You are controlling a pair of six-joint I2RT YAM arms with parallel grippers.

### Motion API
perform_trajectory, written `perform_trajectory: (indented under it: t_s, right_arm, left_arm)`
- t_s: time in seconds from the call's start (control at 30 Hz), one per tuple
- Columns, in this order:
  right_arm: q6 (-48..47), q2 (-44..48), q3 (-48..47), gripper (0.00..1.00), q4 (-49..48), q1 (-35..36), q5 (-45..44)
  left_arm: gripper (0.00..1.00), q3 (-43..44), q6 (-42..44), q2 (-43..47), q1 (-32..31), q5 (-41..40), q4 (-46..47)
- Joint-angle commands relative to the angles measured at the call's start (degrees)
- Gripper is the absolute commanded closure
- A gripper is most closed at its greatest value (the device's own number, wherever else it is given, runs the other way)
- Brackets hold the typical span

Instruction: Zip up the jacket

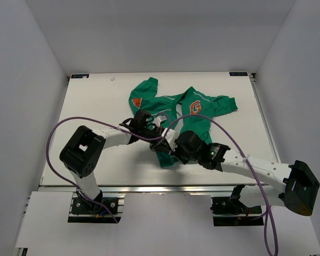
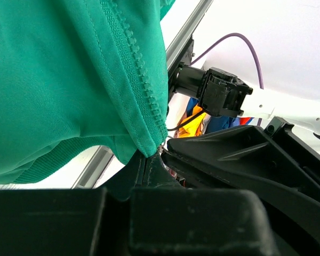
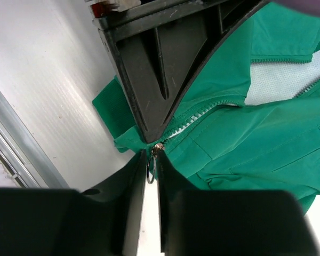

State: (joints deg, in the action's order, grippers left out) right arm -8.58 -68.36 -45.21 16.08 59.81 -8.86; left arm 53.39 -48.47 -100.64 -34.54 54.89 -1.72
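The green jacket [image 1: 197,124] lies on the white table [image 1: 96,106], with its orange "G" badge [image 1: 195,107] and orange sleeve patch [image 1: 136,102] facing up. Both grippers meet at its bottom hem. My left gripper [image 1: 156,138] is shut on the hem corner at the foot of the zipper [image 2: 141,69]; the left wrist view shows the green fabric [image 2: 69,80] pinched at its fingertips [image 2: 149,158]. My right gripper [image 1: 165,145] is closing on the metal zipper pull ring [image 3: 151,166], which sits between its nearly closed fingers. Above it the jacket [image 3: 266,138] is open and shows pale lining [image 3: 280,80].
A purple cable [image 1: 69,121] loops over the left arm and another trails over the right arm [image 1: 256,165]. The table's metal front rail [image 3: 10,144] runs close to the grippers. White walls enclose the table on three sides.
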Motion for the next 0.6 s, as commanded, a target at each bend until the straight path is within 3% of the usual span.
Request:
perform_trajectory:
  t_s: [0.0,0.1,0.3,0.47,0.57]
  right_arm:
    - [0.84,0.51,-0.84,0.83,-2.71,0.22,-0.28]
    - [1.11,-0.28,-1.02,0.9,-2.54,0.22,-0.45]
    - [2.08,-1.43,-1.37,0.92,-1.49,0.22,-2.3]
    - [2.78,-1.16,-1.02,0.73,-0.08,0.13,-2.21]
    - [3.39,-0.9,-0.41,0.72,0.27,-0.05,-2.47]
  left_arm:
    - [1.0,-0.56,1.45,3.52,0.36,1.0,-0.31]
    - [1.0,-0.83,1.45,3.78,0.27,1.44,0.13]
    - [1.0,-1.27,1.53,3.96,0.27,1.88,0.57]
    - [1.0,-1.18,1.53,3.35,0.27,2.24,0.57]
    - [1.0,-1.09,1.53,3.26,0.27,2.32,0.49]
